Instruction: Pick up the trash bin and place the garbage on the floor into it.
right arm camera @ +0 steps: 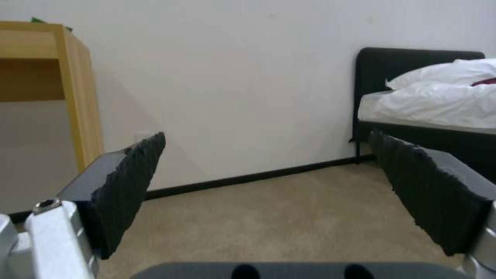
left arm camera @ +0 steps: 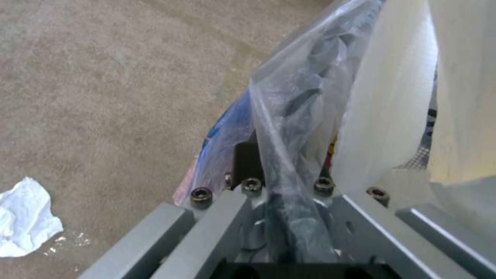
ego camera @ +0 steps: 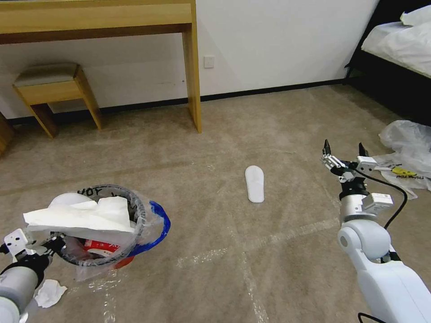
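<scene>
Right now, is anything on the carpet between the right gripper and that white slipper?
Nothing visible. The right gripper hangs open in the air to the right of the white slipper, with bare carpet between them. The clear plastic bags lie on its far side.

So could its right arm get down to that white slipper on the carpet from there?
Probably yes. The right gripper is open and empty, raised to the right of the white slipper, with bare carpet between them. The left gripper holds the trash bin well aside.
</scene>
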{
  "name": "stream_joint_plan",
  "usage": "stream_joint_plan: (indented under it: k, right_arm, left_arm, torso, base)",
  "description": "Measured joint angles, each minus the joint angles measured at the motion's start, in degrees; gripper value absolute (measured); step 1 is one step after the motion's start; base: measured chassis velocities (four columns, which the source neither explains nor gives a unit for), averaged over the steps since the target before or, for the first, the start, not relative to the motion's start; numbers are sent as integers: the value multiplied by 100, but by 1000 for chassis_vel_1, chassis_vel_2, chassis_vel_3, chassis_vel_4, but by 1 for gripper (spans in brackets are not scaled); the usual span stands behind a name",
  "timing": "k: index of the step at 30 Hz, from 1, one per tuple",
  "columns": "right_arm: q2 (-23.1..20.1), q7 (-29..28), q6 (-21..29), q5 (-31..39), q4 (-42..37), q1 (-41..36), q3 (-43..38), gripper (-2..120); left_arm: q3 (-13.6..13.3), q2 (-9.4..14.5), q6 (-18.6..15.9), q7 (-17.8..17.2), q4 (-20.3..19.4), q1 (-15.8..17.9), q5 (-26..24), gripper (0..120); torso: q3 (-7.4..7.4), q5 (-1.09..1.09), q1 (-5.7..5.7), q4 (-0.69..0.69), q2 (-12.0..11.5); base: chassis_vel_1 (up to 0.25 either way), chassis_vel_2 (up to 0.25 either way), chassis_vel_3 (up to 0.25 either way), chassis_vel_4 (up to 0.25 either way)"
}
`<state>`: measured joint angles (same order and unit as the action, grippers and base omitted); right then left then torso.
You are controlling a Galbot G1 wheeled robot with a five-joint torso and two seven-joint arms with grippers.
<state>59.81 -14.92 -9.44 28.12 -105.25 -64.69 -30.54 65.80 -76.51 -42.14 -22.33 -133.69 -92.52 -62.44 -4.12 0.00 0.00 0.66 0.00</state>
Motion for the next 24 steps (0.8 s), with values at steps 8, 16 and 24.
stream_joint_plan:
  k: [8, 16, 24]
  right_arm:
    - [-29, 23, -14, 10, 44, -40, -8, 100]
    - [25, 46, -22, 2, 20, -62, 35, 100]
    - [16, 73, -40, 0, 34, -64, 17, 100]
  left_arm:
    - [1, 28, 0, 0, 63, 28, -49, 1]
    - [-1, 58, 0, 0, 92, 60, -83, 1]
    - [-10, 68, 0, -6, 145, 88, -96, 1]
  torso:
    - [0, 0, 0, 0, 0]
    - [0, 1, 1, 0, 0]
    - [0, 0, 1, 0, 0]
  base:
    - [0, 0, 0, 0]
    - [0, 0, 0, 0]
    - [0, 0, 0, 0]
